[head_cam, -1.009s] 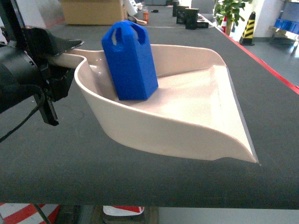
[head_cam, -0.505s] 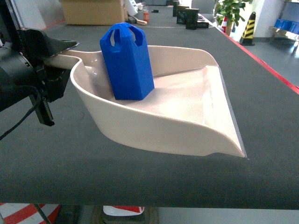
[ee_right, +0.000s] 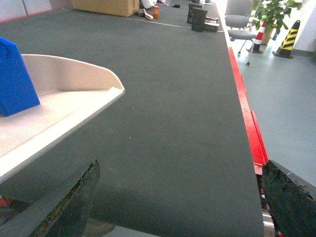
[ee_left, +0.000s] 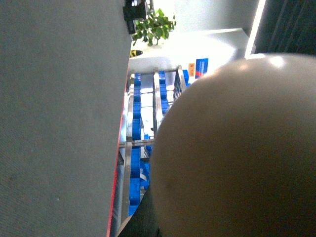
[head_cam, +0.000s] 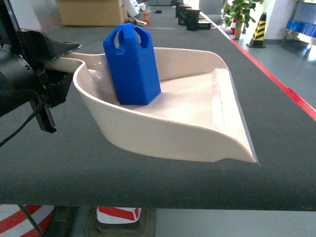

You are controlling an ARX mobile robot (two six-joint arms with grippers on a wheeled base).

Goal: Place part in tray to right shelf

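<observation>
Leftward went the tray (head_cam: pixel 197 123) since the earlier frame, my left claw (head_cam: pixel 52 79) clamped on its handle, block (head_cam: pixel 132 64) upright inside. Right claw (ee_right: pixel 173 197) hung open, empty. Transport step; next needed a level carry to the shelf (ee_left: pixel 143 128).

The dark table surface (head_cam: pixel 276 123) lies bare to the right of the tray (head_cam: pixel 163 138) and along its near edge, whereas access from the left is blocked by the left gripper (head_cam: pixel 52 86) at the handle and from behind by the upright part (head_cam: pixel 132 66).
</observation>
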